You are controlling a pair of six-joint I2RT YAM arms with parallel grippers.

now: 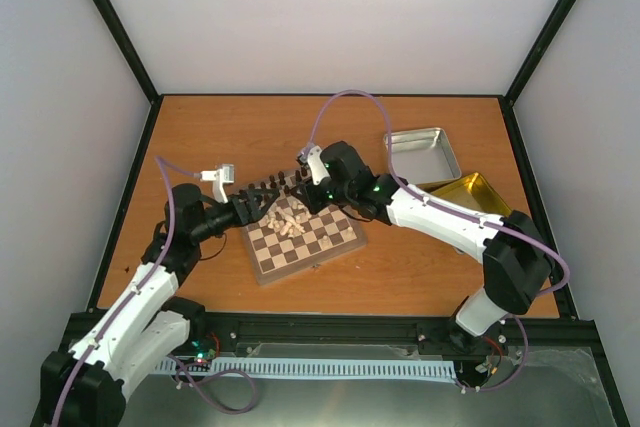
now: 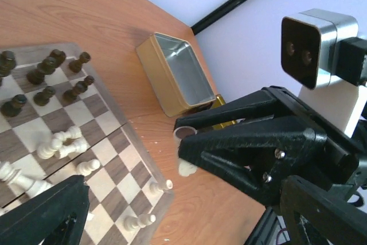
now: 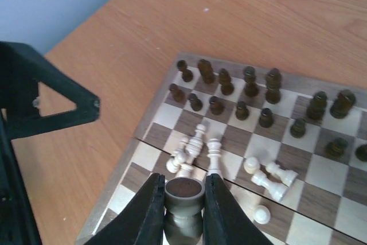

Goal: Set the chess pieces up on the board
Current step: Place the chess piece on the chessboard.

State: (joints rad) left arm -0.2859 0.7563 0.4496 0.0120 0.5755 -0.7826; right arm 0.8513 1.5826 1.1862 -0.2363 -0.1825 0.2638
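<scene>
Right wrist view: your right gripper (image 3: 183, 205) is clamped on one tiny pale cream wooden chessman (image 3: 183, 189). It sits at bottom centre of the frame, over the near left corner of the small square wooden chessboard (image 1: 330, 237). The piece's round dark base faces the lens, so its head points away from the camera. It reads as head-down or lying along the fingers, not upright.

Most other pale cream chessmen (image 3: 195, 147) lie toppled in a loose cluster mid-board, a few scattered toward lower right. Dark brown chessmen (image 3: 246, 93) stand in two rows along the upper edge of the board.

Left wrist view: your left gripper (image 1: 256, 204) looks spread wide, one black finger in each lower corner and nothing between them. It sits close beside the right gripper, at the board's left side in the top view. The silver metal tin (image 1: 425, 154) and a gold tin (image 1: 470, 195) sit on the orange-brown wooden table (image 1: 230, 137), upper right of the board.

Step in hand, as I judge it: one cream piece is lifted and two pawns already stand on their home rank, so the cream side is barely begun.

The next move calls for turning this piece base-down, perhaps by passing it to the open left gripper. Then set it on a free square in the mostly bare ranks near the bottom of the frame. Keep clear of the toppled cluster on the way down.
</scene>
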